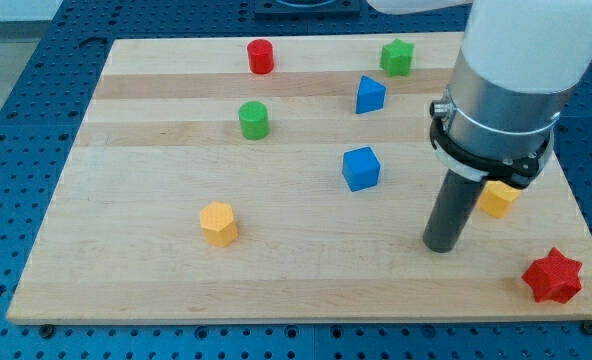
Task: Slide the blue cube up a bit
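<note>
The blue cube (361, 168) sits near the middle of the wooden board (136, 250). My tip (441, 247) rests on the board below and to the right of the cube, well apart from it. The rod stands upright under the grey and white arm body at the view's upper right. A second blue block (370, 95), wedge-like, lies above the cube.
A red cylinder (261, 56) and a green block (397, 57) lie near the top edge. A green cylinder (253, 120) is left of centre. A yellow hexagonal block (218, 223) is lower left. A yellow block (498, 198) is partly behind the arm. A red star (553, 277) is at lower right.
</note>
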You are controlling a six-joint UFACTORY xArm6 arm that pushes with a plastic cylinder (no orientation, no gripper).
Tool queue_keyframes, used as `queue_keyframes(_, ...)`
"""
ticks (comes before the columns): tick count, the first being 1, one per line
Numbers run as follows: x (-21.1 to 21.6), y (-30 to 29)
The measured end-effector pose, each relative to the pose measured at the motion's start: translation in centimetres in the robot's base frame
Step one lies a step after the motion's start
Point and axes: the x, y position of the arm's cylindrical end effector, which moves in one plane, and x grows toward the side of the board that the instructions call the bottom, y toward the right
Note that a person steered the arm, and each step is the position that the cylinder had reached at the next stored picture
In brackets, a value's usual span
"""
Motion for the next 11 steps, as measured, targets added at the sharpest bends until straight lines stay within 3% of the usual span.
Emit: queue_keyframes(11, -7.1, -5.6)
